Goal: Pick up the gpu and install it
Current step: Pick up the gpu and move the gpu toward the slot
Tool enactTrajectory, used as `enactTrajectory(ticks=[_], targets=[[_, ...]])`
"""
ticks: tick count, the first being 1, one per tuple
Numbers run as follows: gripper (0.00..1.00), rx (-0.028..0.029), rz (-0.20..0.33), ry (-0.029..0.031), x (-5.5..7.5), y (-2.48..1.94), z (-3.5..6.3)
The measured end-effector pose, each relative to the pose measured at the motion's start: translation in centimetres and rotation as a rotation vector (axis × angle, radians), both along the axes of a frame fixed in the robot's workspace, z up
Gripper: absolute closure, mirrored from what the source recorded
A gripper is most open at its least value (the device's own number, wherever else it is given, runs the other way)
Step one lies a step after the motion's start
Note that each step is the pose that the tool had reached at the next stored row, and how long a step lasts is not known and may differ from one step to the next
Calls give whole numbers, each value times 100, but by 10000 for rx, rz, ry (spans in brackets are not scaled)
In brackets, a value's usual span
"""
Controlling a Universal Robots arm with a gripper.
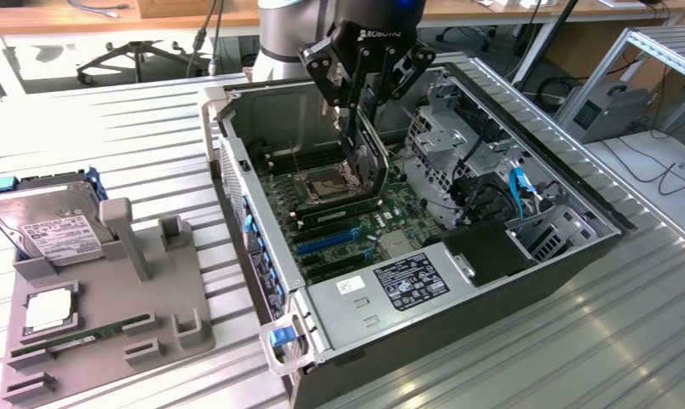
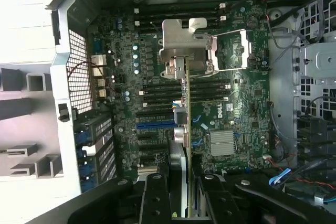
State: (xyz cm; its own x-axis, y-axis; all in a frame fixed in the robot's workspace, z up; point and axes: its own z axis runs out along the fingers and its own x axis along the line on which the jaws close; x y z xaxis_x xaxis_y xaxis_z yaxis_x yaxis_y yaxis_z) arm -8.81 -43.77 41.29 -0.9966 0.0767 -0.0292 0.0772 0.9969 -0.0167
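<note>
The gpu (image 1: 369, 160), a thin dark card with a silver bracket (image 2: 185, 51) at one end, hangs edge-down inside the open computer case (image 1: 319, 311). My gripper (image 1: 358, 106) is shut on the card's upper edge. In the wrist view the gripper (image 2: 182, 184) clamps the card from both sides, and the card runs edge-on over the green motherboard (image 2: 236, 103). The card is above the board, over the memory slots beside the processor socket (image 1: 325, 183). The blue expansion slots (image 1: 325, 243) lie a little further toward the exterior camera. Whether the card touches the board I cannot tell.
A grey fixture (image 1: 161, 315) at the exterior view's left carries a hard drive (image 1: 53, 226), a processor chip (image 1: 49, 308) and a green memory stick (image 1: 81, 335). Drive cages (image 1: 457, 145) and cables (image 1: 519, 192) crowd the case's right side. The case walls stand close around the card.
</note>
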Motion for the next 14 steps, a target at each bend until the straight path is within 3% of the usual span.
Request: enactTrajectory(ticks=[14], targets=[[73, -11, 0, 0, 88, 0, -15]])
